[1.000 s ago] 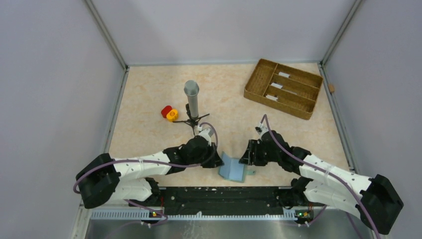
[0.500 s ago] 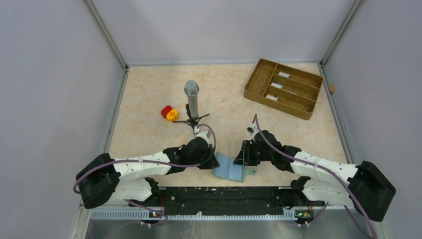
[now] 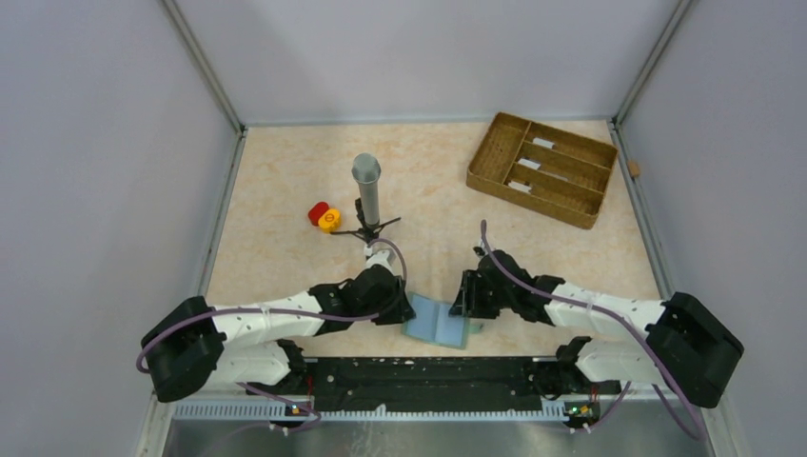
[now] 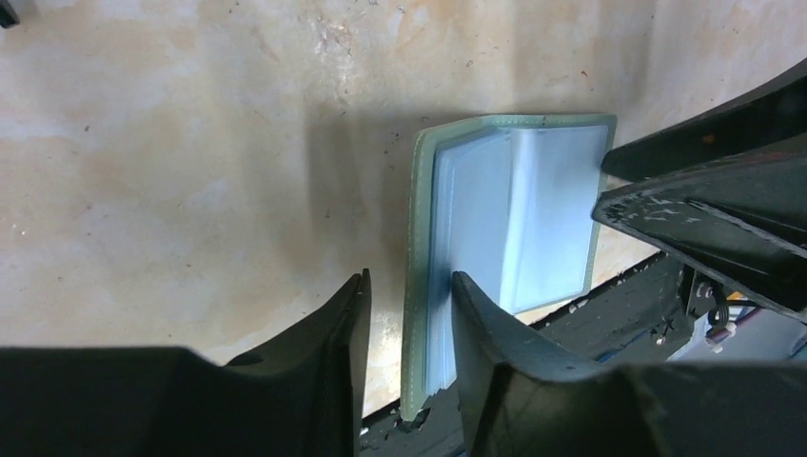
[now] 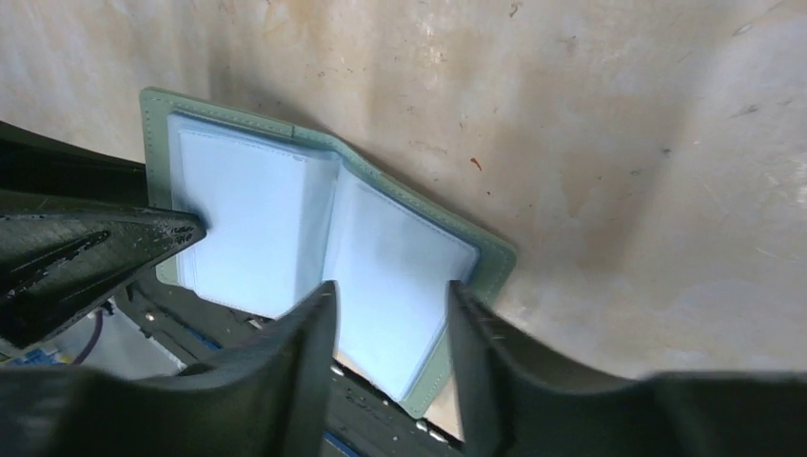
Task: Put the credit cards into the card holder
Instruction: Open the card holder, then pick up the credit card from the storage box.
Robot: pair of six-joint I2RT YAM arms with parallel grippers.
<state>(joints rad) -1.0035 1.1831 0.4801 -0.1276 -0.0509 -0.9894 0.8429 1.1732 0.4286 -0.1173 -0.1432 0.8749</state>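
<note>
The card holder (image 3: 440, 324) lies open at the table's near edge, grey-green outside with light blue sleeves inside. In the left wrist view my left gripper (image 4: 409, 278) is open and straddles the left cover's edge of the card holder (image 4: 533, 219). Its right finger (image 4: 476, 333) touches the sleeves, and a gap shows at its left finger. My right gripper (image 5: 390, 286) is open just above the right page of the card holder (image 5: 257, 209). Three silvery credit cards (image 3: 530, 163) lie in the brown tray (image 3: 590, 152). From above, my left gripper (image 3: 404, 309) and right gripper (image 3: 464, 297) flank the card holder.
A grey cylinder on a black stand (image 3: 366, 190) rises behind my left arm. A red and a yellow object (image 3: 324, 217) lie left of it. The black base rail (image 3: 428, 371) runs right below the card holder. Walls enclose the table.
The card holder has slid a little left and lies flatter. Both grippers have moved left with it, and the right gripper has come lower over the right page.
</note>
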